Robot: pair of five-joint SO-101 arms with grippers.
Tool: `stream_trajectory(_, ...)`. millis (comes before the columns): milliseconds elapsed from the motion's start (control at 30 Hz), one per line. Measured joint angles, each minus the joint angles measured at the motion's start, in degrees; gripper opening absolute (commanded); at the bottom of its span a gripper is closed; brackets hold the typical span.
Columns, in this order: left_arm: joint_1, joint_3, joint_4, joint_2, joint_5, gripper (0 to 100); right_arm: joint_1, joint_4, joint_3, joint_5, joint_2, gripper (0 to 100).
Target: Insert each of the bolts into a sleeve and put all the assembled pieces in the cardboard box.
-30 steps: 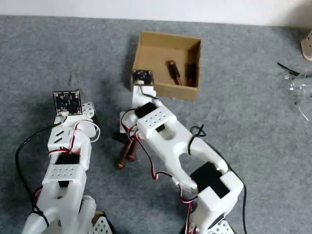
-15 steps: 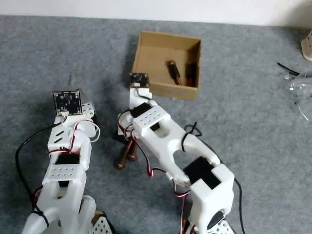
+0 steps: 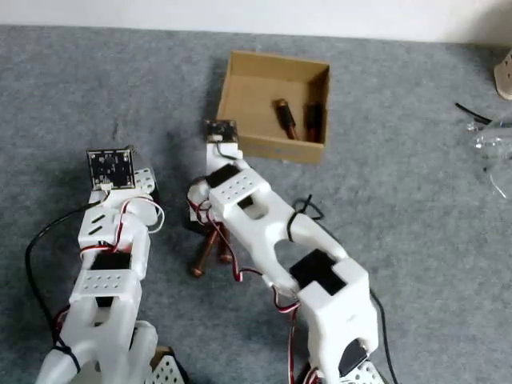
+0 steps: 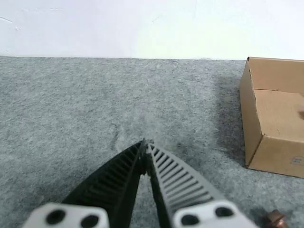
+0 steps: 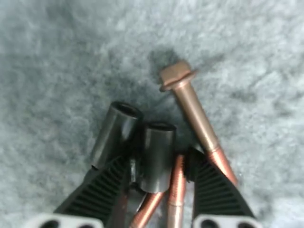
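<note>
Right end effector [image 5: 159, 164], jaws apart, straddles a sleeve [image 5: 158, 149]; close on it alone, excluding the adjacent bolt [image 5: 176, 183].

2 arms [image 3: 256, 216], 1 cardboard box [image 3: 276, 150], 2 pieces [image 3: 285, 118] inside, 2 dark sleeves [image 5: 116, 133], at least 2 bolts [image 5: 192, 111]

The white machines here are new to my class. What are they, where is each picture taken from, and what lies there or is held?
They are two robot arms. One picture looks down from above; the other two come from a camera on each wrist. On the grey mat: a box with two pieces inside, plus loose bolts and sleeves. The left fingers are shut, holding nothing. The right fingers are open, either side of a sleeve and a bolt.
</note>
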Motion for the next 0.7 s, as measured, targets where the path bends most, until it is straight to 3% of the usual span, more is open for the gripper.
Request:
stream_trajectory(400, 0.0, 0.0, 0.0, 0.0, 0.0, 1, 1.23, 0.44, -0.97, 0.97, 0.44, 13.1)
stream_trajectory(700, 0.0, 0.0, 0.0, 0.0, 0.0, 1, 1.41, 0.44, -3.25, 8.35, 0.7, 13.1)
